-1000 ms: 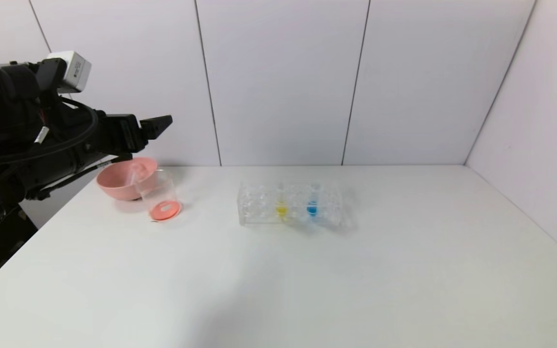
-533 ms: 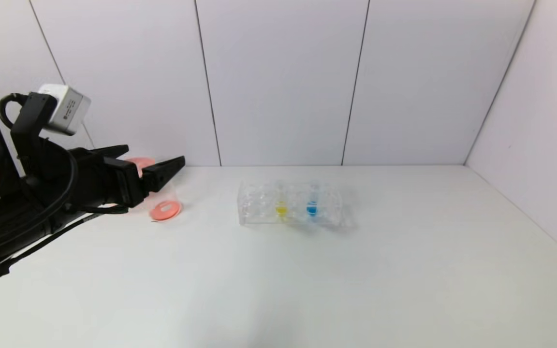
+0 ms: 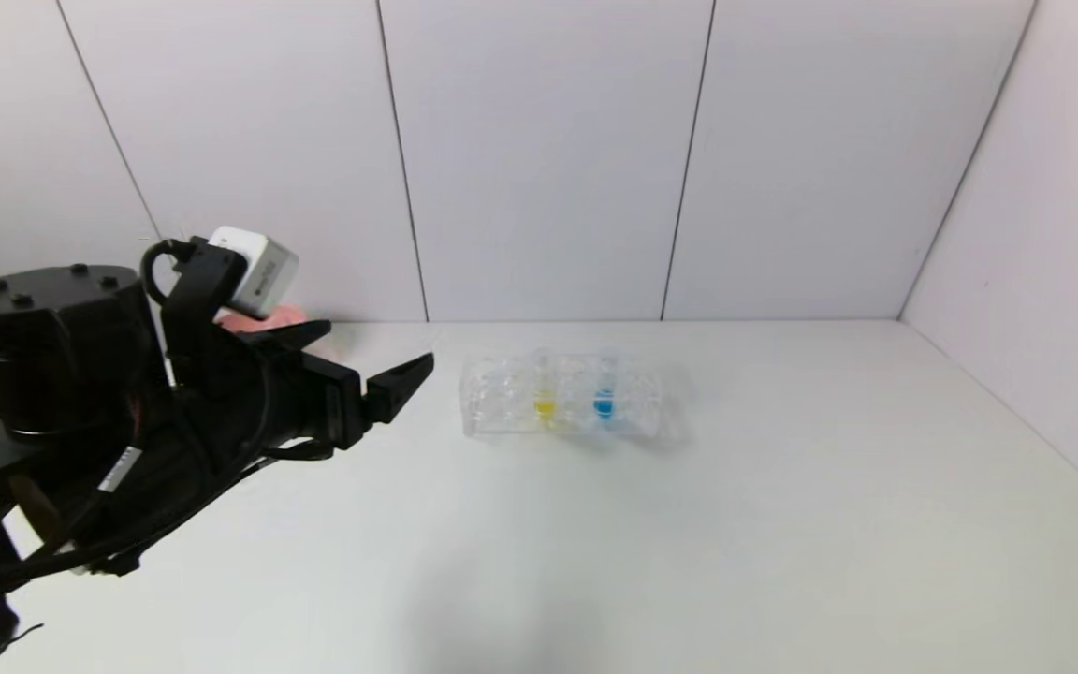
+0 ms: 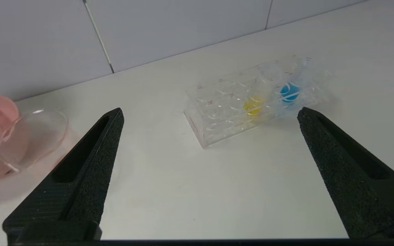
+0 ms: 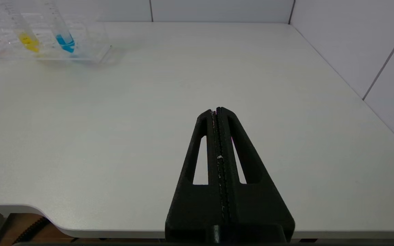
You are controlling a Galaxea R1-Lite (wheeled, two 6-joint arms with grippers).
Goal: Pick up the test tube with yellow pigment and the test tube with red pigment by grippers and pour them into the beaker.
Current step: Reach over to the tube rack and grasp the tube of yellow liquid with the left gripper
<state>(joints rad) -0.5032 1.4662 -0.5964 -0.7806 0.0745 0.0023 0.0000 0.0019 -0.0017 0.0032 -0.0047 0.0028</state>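
With my left gripper [image 4: 209, 114] jaws spread wide, I should centre them on the slim clear yellow-banded test tube [image 4: 253, 104] in the clear many-holed rack [image 4: 217, 112] near the table's back edge, clear of the blue tube [image 4: 289, 91].

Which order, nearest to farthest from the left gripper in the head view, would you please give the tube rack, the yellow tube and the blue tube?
From the open left gripper, toward the robot's right:
1. Tube rack: its near end faces the fingertips.
2. Test tube with yellow pigment: mid-rack.
3. Blue tube: farther along the rack, on the right.
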